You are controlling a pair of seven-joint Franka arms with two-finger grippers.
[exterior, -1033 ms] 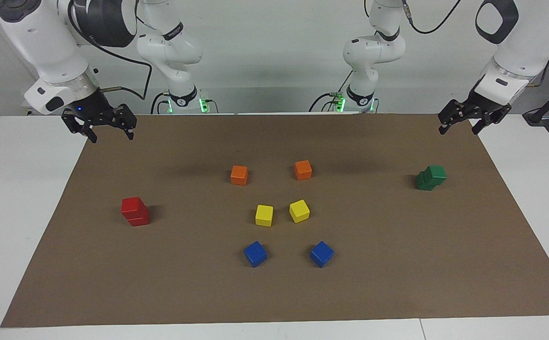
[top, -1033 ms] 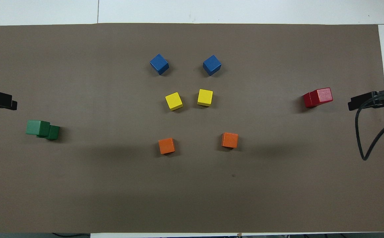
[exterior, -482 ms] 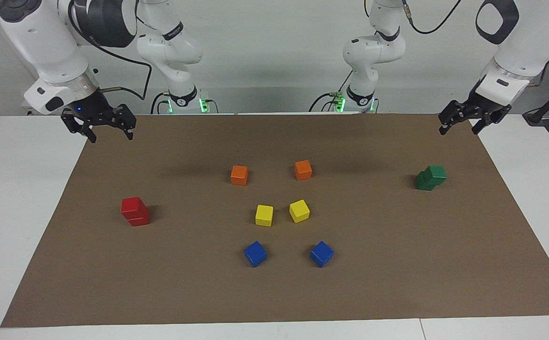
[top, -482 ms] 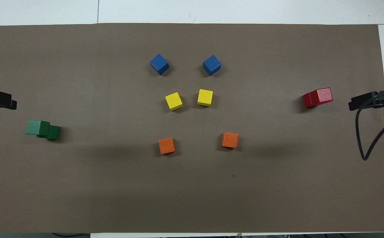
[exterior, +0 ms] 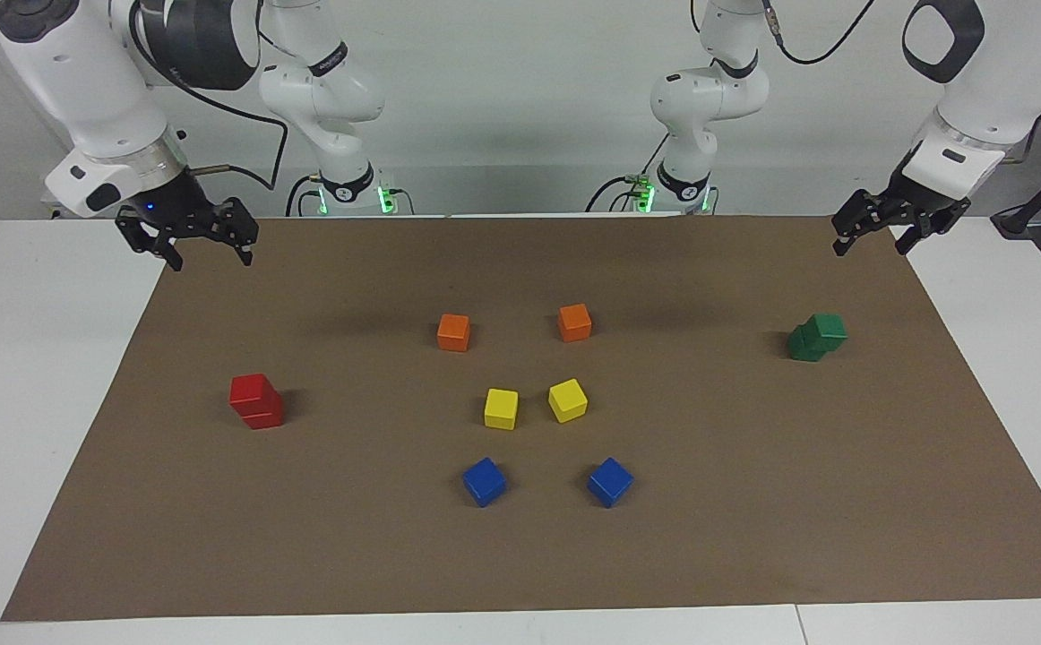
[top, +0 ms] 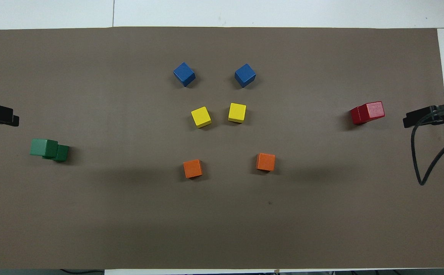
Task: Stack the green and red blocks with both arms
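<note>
Two red blocks (exterior: 256,400) stand stacked, the top one slightly offset, toward the right arm's end of the brown mat; the stack also shows in the overhead view (top: 367,112). Two dark green blocks (exterior: 816,338) stand stacked, the top one offset, toward the left arm's end; they also show in the overhead view (top: 48,149). My right gripper (exterior: 212,263) is open and empty, raised over the middle of the mat's edge at its own end, apart from the red stack. My left gripper (exterior: 869,251) is open and empty, raised over the middle of the mat's edge at its own end, apart from the green stack.
Mid-mat lie two orange cubes (exterior: 453,332) (exterior: 574,322) nearest the robots, two yellow cubes (exterior: 501,408) (exterior: 567,399) farther out, and two blue cubes (exterior: 484,481) (exterior: 610,482) farthest. The brown mat (exterior: 753,537) lies on a white table.
</note>
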